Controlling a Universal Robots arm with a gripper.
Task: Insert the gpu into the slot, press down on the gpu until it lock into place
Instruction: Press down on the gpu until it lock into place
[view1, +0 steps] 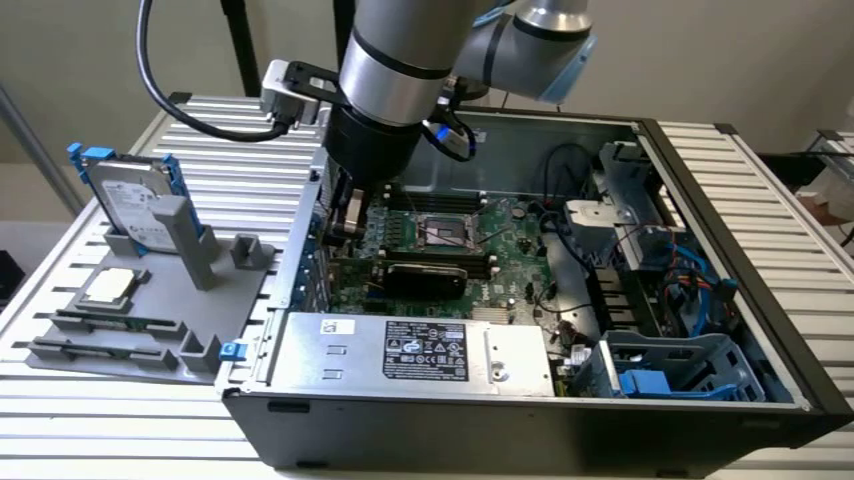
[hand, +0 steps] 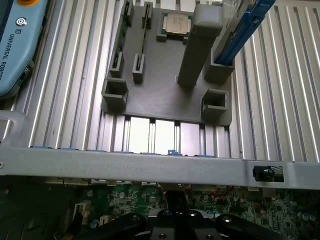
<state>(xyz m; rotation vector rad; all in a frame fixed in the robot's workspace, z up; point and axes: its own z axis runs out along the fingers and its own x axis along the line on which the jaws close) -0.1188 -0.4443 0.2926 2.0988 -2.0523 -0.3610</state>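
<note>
The gpu (view1: 424, 276), a flat black card, sits on the green motherboard (view1: 514, 270) in the middle of the open case, just behind the silver power-supply box. The blue slot is hidden, apparently under the card. My gripper (view1: 350, 215) hangs inside the case by its wall on the exterior view's left. It is a little above the card and further back, off to that side, and apart from it. In the wrist view the gripper's black body (hand: 175, 225) hovers over the motherboard's edge (hand: 130, 197), just inside the case wall (hand: 150, 167).
The silver power-supply box (view1: 414, 350) fills the case's front. The processor socket (view1: 447, 232) and black memory slots (view1: 434, 205) lie behind the card. Cables and a blue drive cage (view1: 667, 370) crowd the exterior view's right. Outside, a grey fixture (hand: 160, 95) holds a processor (hand: 176, 22) and a hard drive (view1: 127, 195).
</note>
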